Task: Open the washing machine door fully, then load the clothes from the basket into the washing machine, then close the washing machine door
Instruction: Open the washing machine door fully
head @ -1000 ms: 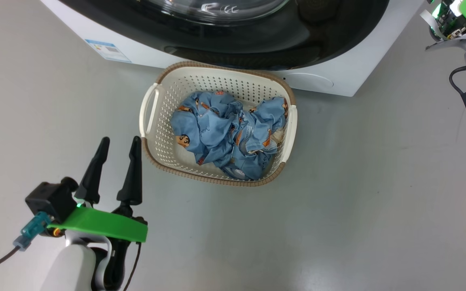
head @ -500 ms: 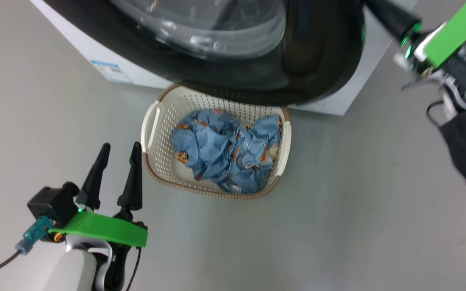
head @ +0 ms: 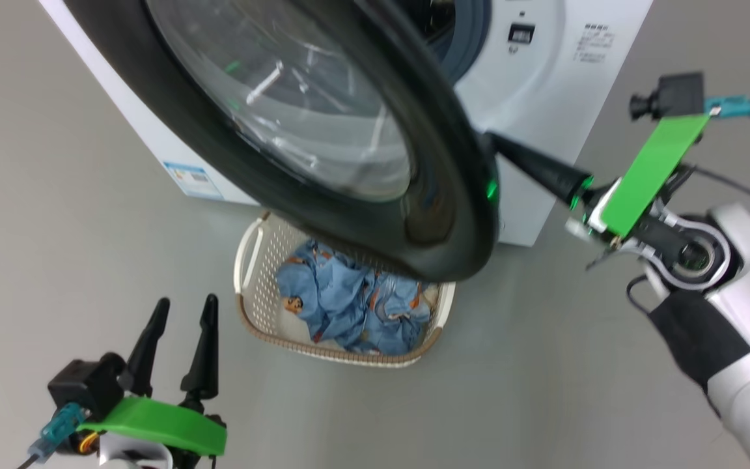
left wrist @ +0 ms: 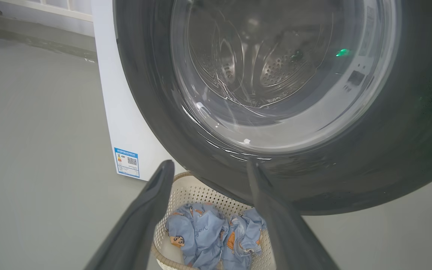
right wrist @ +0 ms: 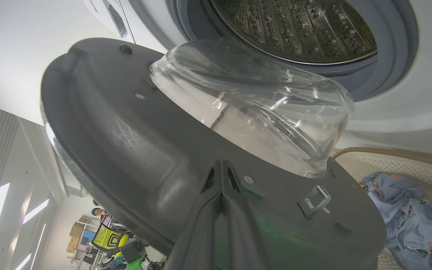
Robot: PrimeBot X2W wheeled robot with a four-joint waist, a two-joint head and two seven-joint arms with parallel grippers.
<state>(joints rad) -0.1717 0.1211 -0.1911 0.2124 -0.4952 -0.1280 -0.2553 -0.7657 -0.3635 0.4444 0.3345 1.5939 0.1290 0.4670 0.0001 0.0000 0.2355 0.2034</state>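
The washing machine (head: 544,98) stands with its door (head: 453,195) swung partly out, the black rim hanging over the far end of the basket (head: 249,260). My right gripper (head: 493,138) is shut, empty, its tips pressed against the door's inner face (right wrist: 163,157) just below the glass bowl (right wrist: 257,112). The steel drum (right wrist: 294,26) shows behind the door. Light-blue clothes (head: 349,306) lie heaped in the basket. My left gripper (head: 180,319) is open and empty, low at the left of the basket; the left wrist view looks between its fingers (left wrist: 152,217) at the door (left wrist: 152,112), the basket (left wrist: 186,187) and the clothes (left wrist: 204,232).
Bare grey floor surrounds the basket and machine. A blue label sticker (head: 193,177) sits on the machine's lower left corner. Under the door's edge a person (right wrist: 98,212) shows far off among boxes and gear.
The door has swung well out from the machine, with my shut right gripper behind its edge. The head camera has tipped up. My left gripper stays open but has moved a little.
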